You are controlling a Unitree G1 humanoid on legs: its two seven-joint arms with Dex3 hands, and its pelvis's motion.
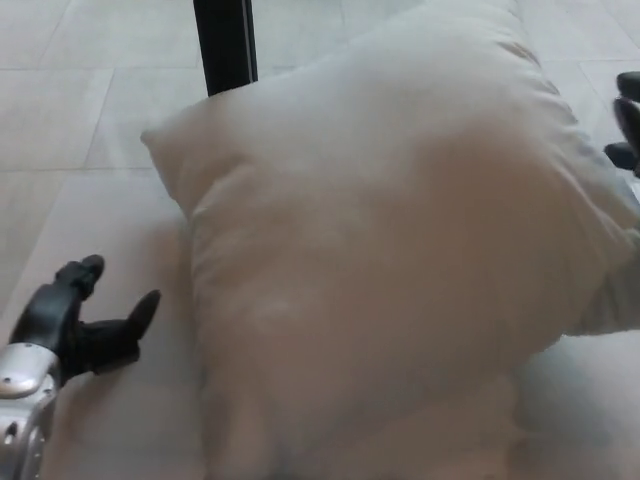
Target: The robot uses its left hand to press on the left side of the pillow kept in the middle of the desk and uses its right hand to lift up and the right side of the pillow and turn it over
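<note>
- Left hand (78,325): visible at the lower left edge of the head view, black, fingers spread apart and holding nothing.
- Left hand fingers (80,275): one points up and away from the camera; a second extends toward picture right.
- Left wrist (20,385): silver housing, partly cut off by the frame edge.
- Right hand (626,120): only black fingertips show at the right edge; finger state cannot be determined.

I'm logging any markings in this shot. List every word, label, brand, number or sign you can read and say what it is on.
None can be read. The white pillow shows no tag or print, the left hand and the sliver of right hand bear no lettering, and the desk and black post are plain.
</note>
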